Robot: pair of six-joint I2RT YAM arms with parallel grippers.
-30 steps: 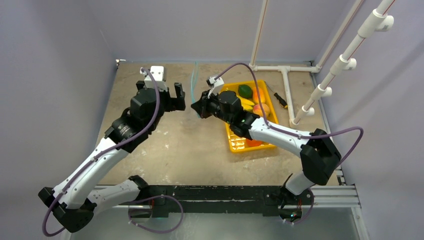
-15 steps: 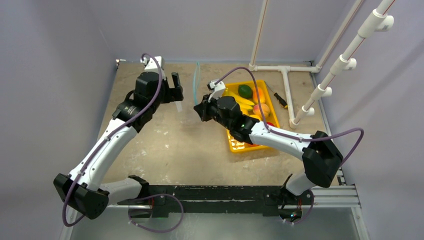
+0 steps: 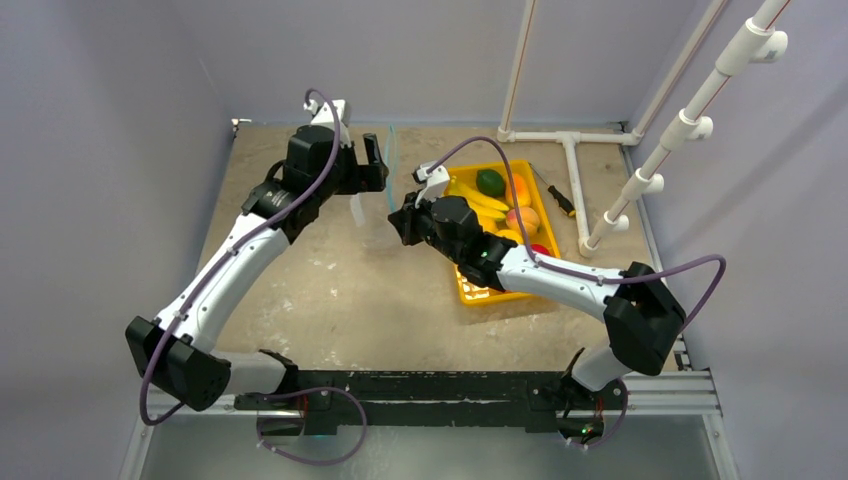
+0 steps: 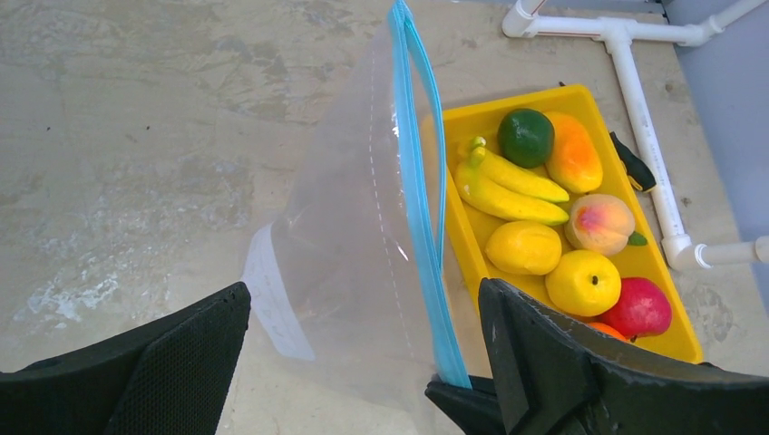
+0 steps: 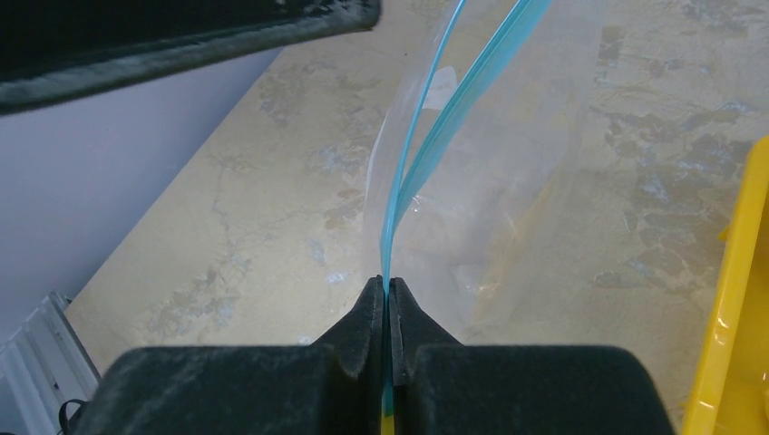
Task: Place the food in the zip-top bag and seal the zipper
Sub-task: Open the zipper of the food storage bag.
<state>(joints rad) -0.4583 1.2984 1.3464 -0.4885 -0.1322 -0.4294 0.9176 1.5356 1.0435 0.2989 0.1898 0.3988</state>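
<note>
Near the tabletop's (image 3: 330, 290) far edge, pinches zipper (image 4: 416, 195) with right tool (image 5: 387, 285), spreads left tool (image 4: 363, 299) wide, leaves food (image 4: 530, 246) in tray (image 4: 517, 96)

The left arm (image 3: 215, 285) and right arm (image 3: 540, 272) are built of white shells and black joints; a purple cable (image 3: 680, 262) is looped along each.

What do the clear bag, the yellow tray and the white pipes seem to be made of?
The zip-top bag looks like thin, glossy clear plastic film: the table shows through and it creases. Its zipper seems a stiffer teal plastic strip. The yellow tray is probably moulded hard plastic, smooth and shiny. The white pipes look like PVC, judging by their fittings.
</note>
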